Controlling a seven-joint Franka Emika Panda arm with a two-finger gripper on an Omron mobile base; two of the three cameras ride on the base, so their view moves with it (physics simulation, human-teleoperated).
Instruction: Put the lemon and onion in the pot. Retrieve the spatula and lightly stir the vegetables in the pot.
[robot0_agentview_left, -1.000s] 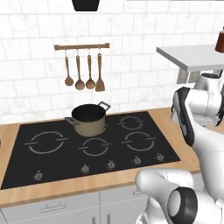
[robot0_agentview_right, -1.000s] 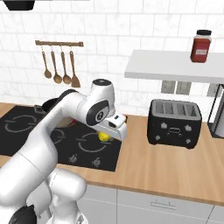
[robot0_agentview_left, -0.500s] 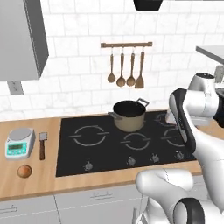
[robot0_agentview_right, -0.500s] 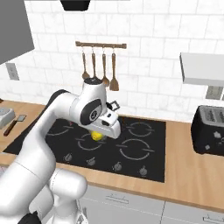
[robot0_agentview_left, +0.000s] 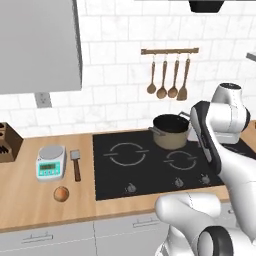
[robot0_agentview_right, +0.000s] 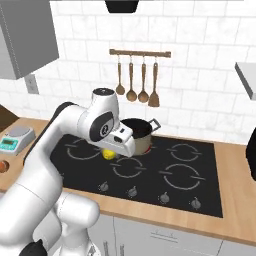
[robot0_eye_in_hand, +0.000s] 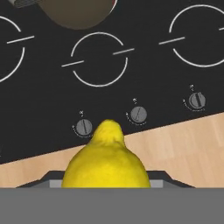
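We are holding the lemon (robot0_eye_in_hand: 105, 162) clamped between the 2 fingers of our gripper (robot0_agentview_right: 111, 152) above the black hob (robot0_agentview_right: 200, 175), near its front edge

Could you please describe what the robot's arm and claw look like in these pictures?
The arm is glossy white, built of thick rounded segments with dark grey joint rings and round end caps. The claw hangs from a boxy white hand with a dark panel. No cables show, but a white logo marks a dark round joint cap.
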